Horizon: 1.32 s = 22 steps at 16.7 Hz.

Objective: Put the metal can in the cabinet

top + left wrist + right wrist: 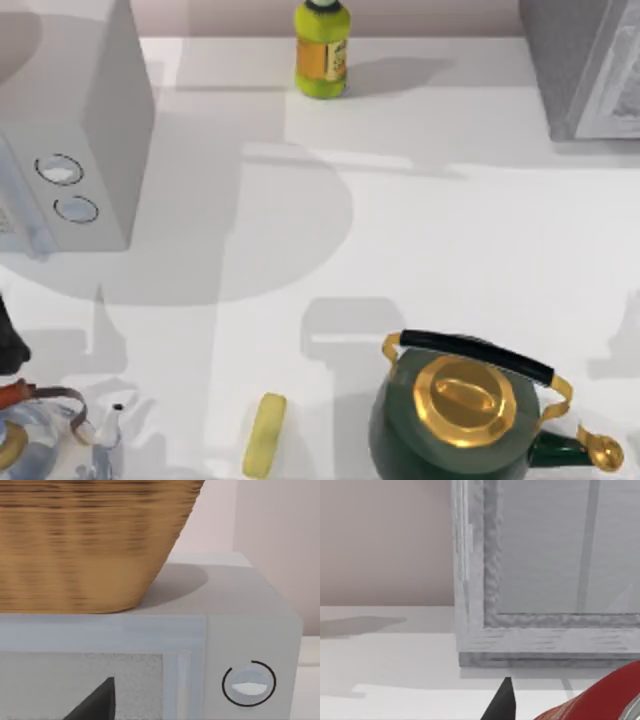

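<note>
Top view: desk (450, 230) with cabinet (590, 65) at far right corner, white box with two dials (70, 150) at left, green-and-gold kettle (465, 415) at near edge, yellow-green bottle (321, 48) at far edge, label text unreadable, small yellow bar (265, 433) beside the kettle. Right wrist view adds: cabinet's pale framed door (560, 550) close ahead, red metal can (600, 700) at the frame corner next to a dark fingertip (502, 702); can't tell if those jaws grip it. Left wrist view adds: wicker basket (90, 540) sitting on the white box, one dial (248, 683), dark fingertip (97, 702); jaw state can't be told.
</note>
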Available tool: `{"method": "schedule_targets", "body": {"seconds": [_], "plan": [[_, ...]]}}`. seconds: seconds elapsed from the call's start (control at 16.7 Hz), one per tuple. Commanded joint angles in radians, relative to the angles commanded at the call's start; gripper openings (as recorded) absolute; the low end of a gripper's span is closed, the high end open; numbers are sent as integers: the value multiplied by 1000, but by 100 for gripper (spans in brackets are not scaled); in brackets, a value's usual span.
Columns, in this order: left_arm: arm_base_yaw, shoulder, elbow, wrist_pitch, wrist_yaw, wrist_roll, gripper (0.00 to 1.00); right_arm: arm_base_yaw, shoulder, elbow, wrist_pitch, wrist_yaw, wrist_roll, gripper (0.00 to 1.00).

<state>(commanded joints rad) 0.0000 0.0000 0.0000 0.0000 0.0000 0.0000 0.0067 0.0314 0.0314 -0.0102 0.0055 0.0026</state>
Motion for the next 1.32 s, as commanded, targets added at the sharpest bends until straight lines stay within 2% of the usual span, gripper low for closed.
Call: {"method": "schedule_targets", "body": {"seconds": [0.3, 0.9, 1.32], "plan": [[0, 0, 0, 0, 0, 0, 100, 26, 209, 261, -64, 35, 2, 0], [0, 0, 0, 0, 0, 0, 100, 112, 873, 1160, -277, 137, 6, 0], [0, 0, 0, 0, 0, 0, 100, 167, 1224, 1613, -393, 180, 11, 0]]}}
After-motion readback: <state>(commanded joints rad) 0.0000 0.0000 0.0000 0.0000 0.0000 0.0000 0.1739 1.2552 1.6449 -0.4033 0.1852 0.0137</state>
